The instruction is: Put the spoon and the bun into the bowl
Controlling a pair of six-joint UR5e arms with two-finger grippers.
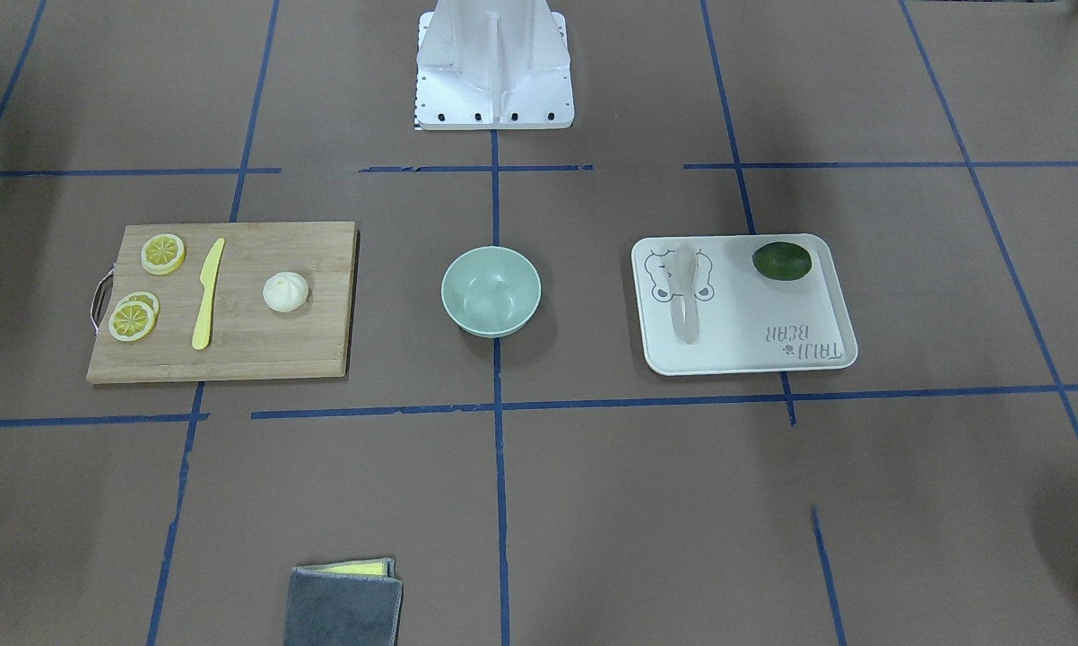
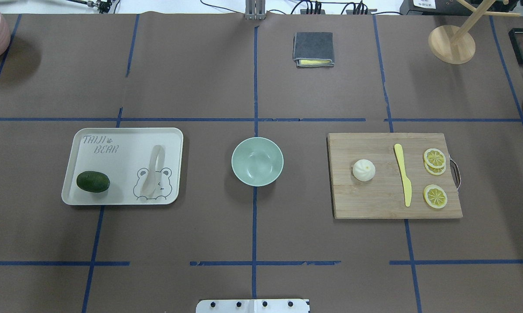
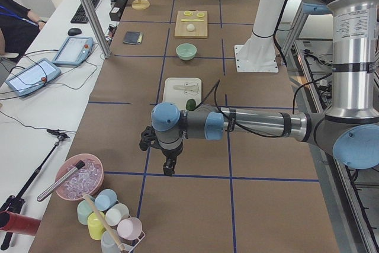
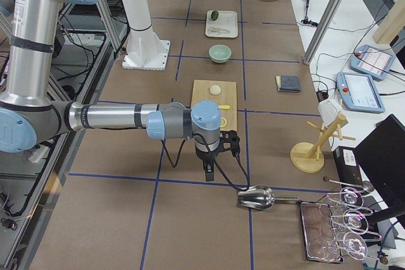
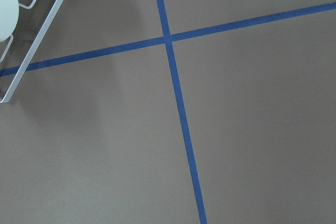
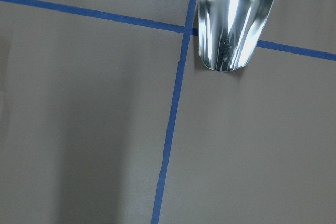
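The mint-green bowl (image 2: 257,161) stands empty at the table's middle. The off-white spoon (image 2: 152,171) lies on the white bear-print tray (image 2: 122,139), to the bowl's left in the overhead view. The white bun (image 2: 363,169) sits on the wooden cutting board (image 2: 366,200), to the bowl's right. My left gripper (image 3: 169,169) shows only in the exterior left view, hanging over bare table far from the tray. My right gripper (image 4: 209,174) shows only in the exterior right view, past the board. I cannot tell whether either is open or shut.
A green avocado (image 2: 93,181) lies on the tray. A yellow knife (image 2: 403,180) and lemon slices (image 2: 434,157) lie on the board. A folded grey cloth (image 2: 313,48) lies at the far side. A metal scoop (image 6: 234,19) lies under the right wrist; cups (image 3: 109,220) stand near the left arm.
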